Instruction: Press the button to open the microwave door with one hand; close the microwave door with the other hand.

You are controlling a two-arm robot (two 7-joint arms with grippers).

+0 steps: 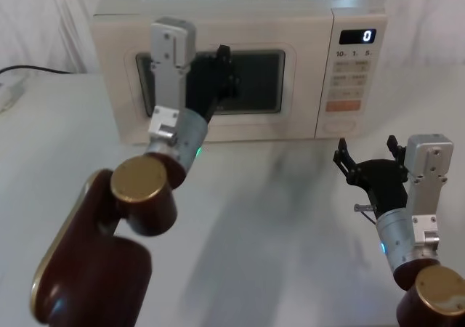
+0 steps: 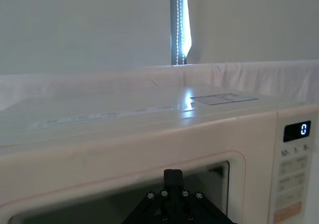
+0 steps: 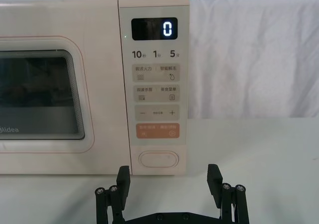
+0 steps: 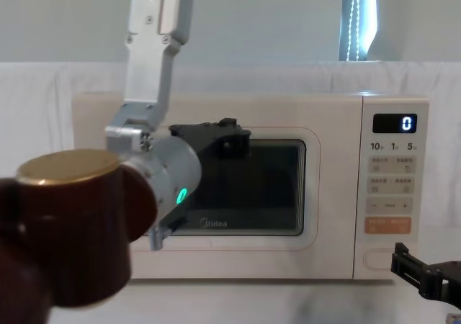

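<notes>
Right gripper [image 3: 169,176]: fingers spread apart, holding nothing, in the air above the table [image 1: 276,218] just short of the button [image 3: 159,160].
Left gripper [image 1: 224,69]: raised against the microwave door [image 1: 298,87] window; fingers closed.
Door: shut, flush with the control panel [image 3: 154,84].
Writing: "Midea" on door; display reads "0"; "10", "1", "5" beneath.

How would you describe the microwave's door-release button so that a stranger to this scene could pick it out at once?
Find the cream microwave on the white table, then the narrow control panel right of its window. At the panel's very bottom sits the button: a wide cream oval, unlike the orange rectangular key directly above it.
</notes>
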